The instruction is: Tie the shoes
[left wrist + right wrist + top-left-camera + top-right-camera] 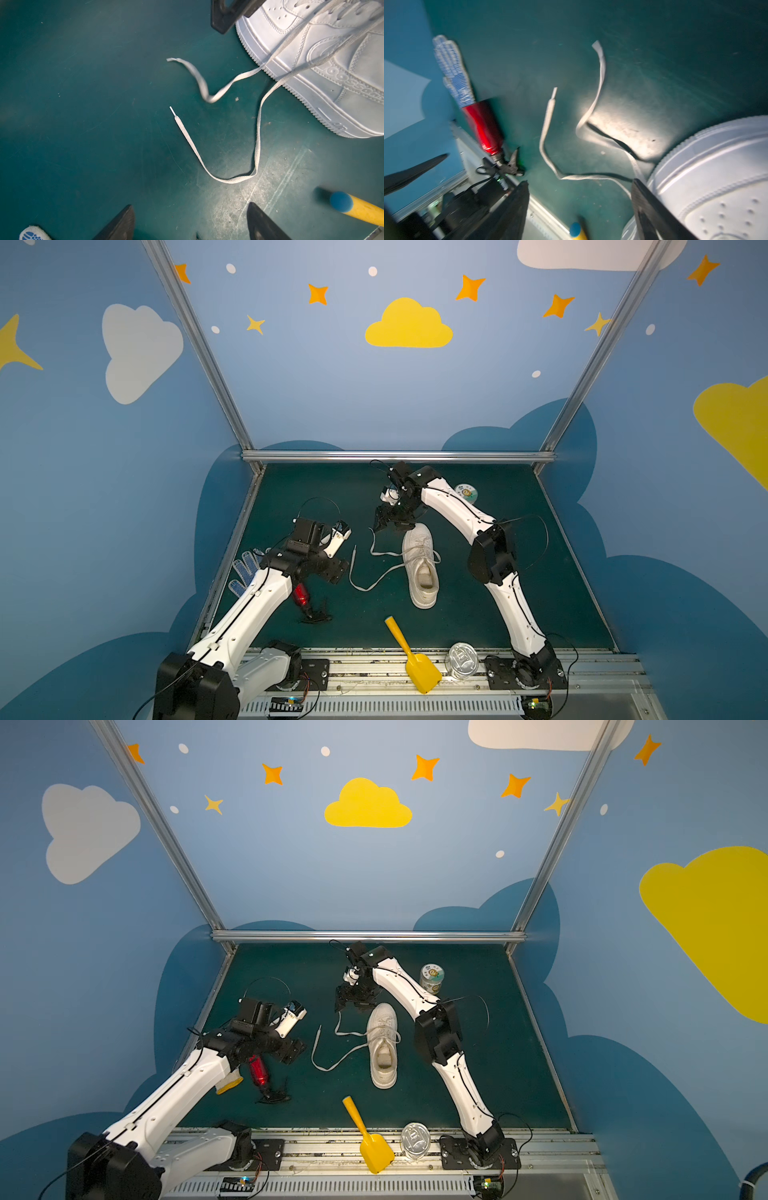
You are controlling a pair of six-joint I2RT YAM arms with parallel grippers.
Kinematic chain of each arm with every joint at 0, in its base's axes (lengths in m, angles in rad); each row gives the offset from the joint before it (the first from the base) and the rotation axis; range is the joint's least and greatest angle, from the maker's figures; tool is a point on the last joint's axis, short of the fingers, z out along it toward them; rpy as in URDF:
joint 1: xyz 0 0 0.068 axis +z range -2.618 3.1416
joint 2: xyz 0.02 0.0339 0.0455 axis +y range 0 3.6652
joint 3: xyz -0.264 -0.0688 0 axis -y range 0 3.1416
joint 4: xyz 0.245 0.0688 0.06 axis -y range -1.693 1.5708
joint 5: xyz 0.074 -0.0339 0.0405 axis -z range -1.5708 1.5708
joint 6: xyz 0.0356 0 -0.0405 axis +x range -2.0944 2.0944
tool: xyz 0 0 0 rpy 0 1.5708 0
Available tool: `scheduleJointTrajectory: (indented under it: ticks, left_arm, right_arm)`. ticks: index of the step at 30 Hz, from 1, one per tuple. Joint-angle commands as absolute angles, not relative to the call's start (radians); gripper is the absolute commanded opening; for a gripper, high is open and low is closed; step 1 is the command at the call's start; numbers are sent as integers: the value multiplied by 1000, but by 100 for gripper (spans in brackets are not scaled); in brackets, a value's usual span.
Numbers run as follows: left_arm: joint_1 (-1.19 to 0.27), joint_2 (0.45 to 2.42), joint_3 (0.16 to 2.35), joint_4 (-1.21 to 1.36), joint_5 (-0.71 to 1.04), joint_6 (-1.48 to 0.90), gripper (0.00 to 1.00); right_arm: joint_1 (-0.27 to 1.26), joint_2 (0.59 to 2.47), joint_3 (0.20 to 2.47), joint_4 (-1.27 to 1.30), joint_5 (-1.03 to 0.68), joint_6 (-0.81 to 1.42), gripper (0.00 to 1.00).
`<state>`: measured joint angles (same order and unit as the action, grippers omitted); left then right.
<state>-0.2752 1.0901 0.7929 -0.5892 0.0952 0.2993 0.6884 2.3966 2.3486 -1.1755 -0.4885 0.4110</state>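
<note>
The white shoe (422,568) (384,1048) stands mid-mat in both top views, toe toward the back wall. Its laces are untied. One long lace (352,568) (257,135) end curls on the mat left of the shoe, and a shorter one (386,554) (199,79) lies beside it. My left gripper (336,570) (191,218) hovers open left of the laces, nothing between its fingers. My right gripper (382,522) (580,199) is open just beyond the shoe's toe, above the shorter lace end; it holds nothing.
A blue-dotted glove (245,572) and a red cylinder (301,597) lie under the left arm. A yellow shovel (411,655) and a clear jar (461,659) sit at the front edge. A small jar (467,491) stands behind the right arm.
</note>
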Motion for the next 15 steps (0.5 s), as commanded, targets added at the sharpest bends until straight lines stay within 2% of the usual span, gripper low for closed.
scheduleJointTrajectory:
  ticks: [1, 4, 8, 15]
  left_arm:
    - [-278, 1083, 788, -586, 129, 307, 86]
    - [-286, 1090, 787, -585, 156, 313, 86]
    - [-324, 1122, 786, -569, 155, 297, 85]
    - [-424, 1245, 806, -525, 119, 238, 83]
  right_arm:
    - [665, 2355, 2346, -1167, -629, 419, 78]
    - [656, 2323, 2338, -1175, -581, 427, 78]
    - [610, 2245, 2279, -1178, -608, 449, 76]
    - [505, 2021, 2045, -1137, -567, 416, 74]
